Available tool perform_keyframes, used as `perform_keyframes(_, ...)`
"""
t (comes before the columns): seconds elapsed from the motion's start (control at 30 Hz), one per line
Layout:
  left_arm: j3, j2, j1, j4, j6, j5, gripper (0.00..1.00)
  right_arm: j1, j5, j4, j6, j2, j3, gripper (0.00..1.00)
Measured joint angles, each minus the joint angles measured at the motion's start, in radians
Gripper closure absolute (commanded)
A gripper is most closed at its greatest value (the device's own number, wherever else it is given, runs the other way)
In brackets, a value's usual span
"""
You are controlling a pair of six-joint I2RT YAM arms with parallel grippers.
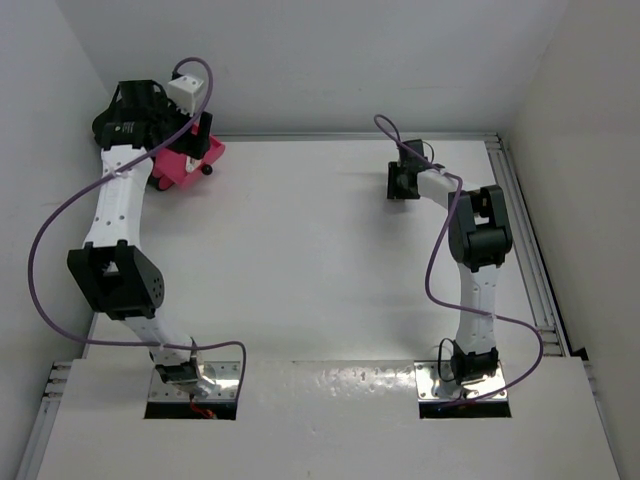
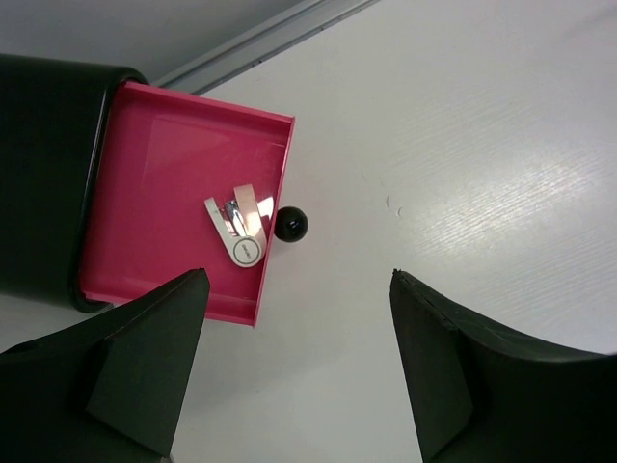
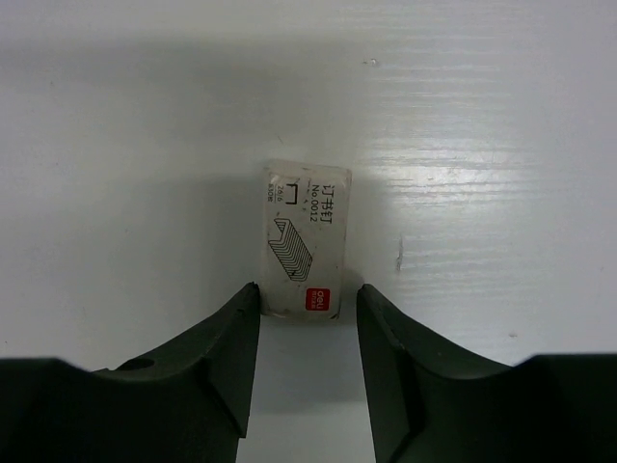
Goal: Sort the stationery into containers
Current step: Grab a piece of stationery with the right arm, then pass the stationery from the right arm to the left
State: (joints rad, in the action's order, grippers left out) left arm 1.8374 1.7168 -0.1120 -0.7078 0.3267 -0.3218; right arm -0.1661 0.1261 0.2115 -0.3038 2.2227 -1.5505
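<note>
A small white staple box (image 3: 307,239) lies flat toward 1 o'clock on the white table (image 1: 300,260). Its near end sits between the tips of the right gripper (image 3: 307,299); whether they clamp it, I cannot tell. At 11 o'clock the left gripper (image 2: 299,277), jaws wide apart, hangs over an open pink drawer (image 2: 145,174) of the black cabinet (image 2: 43,174), which holds a small white-and-silver item (image 2: 239,227).

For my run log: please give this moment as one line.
left claw: open near pink drawer | right claw: astride staple box, grip unclear
</note>
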Motion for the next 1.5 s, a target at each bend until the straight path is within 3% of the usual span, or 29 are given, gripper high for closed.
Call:
perform_keyframes(0.07,-0.013,-0.014,-0.001,0.000,0.000,-0.004,0.18,0.000,0.000,0.012,0.000,0.000,0.000,0.59)
perform_keyframes(0.23,-0.039,-0.039,-0.002,0.013,-0.007,-0.022,0.19,0.000,-0.005,0.019,0.005,-0.001,0.000,0.82)
perform_keyframes(0.43,-0.193,-0.106,-0.029,0.097,-0.100,-0.206,0.20,0.001,-0.097,0.032,0.009,-0.036,0.036,0.94)
perform_keyframes(0.67,-0.512,-0.201,-0.039,0.325,-0.384,-0.492,0.21,-0.004,-0.531,0.042,0.009,-0.175,0.072,0.98)
perform_keyframes(0.93,-0.561,-0.203,0.071,0.492,-0.549,-0.621,0.23,-0.190,-0.844,-0.025,0.025,-0.388,0.117,1.00)
perform_keyframes(1.13,-0.573,-0.203,0.130,0.531,-0.613,-0.644,0.25,-0.316,-0.845,-0.015,0.147,-0.431,0.117,1.00)
perform_keyframes(1.5,-0.587,-0.196,0.183,0.491,-0.628,-0.697,0.35,-0.381,-0.651,-0.025,0.351,-0.461,0.148,1.00)
